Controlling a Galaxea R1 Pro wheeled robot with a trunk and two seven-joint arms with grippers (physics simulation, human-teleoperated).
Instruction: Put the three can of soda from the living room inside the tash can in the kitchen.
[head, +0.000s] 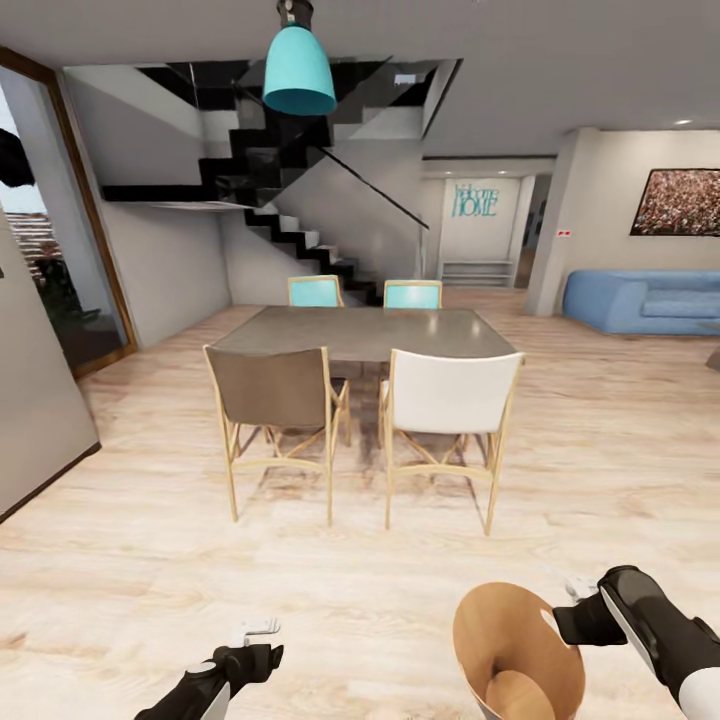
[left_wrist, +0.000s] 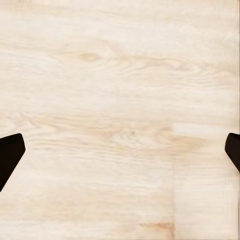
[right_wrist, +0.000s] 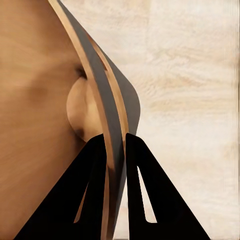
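A: What does the head view give us?

B: It shows the kitchen side of the room: a grey dining table (head: 360, 333) with four chairs, a teal lamp (head: 298, 72) above it, dark stairs behind, and a blue sofa (head: 640, 300) far to the right. Low in the picture, the tash can (head: 510, 640) hangs tilted over the wooden floor (head: 360, 560), with its tan inside facing the camera. The right tool (head: 578, 612) is at its rim.

A: And the right wrist view?

B: There I see what the head view hides: the two black fingers (right_wrist: 150, 200) stand on both sides of the rim (right_wrist: 112, 145), one inside and one outside, pressed together on the wall of the tash can.

A: The left tool (head: 257, 632)?

B: In the left wrist view its dark fingertips (left_wrist: 10, 155) are wide apart, holding nothing, with only floor boards between them.
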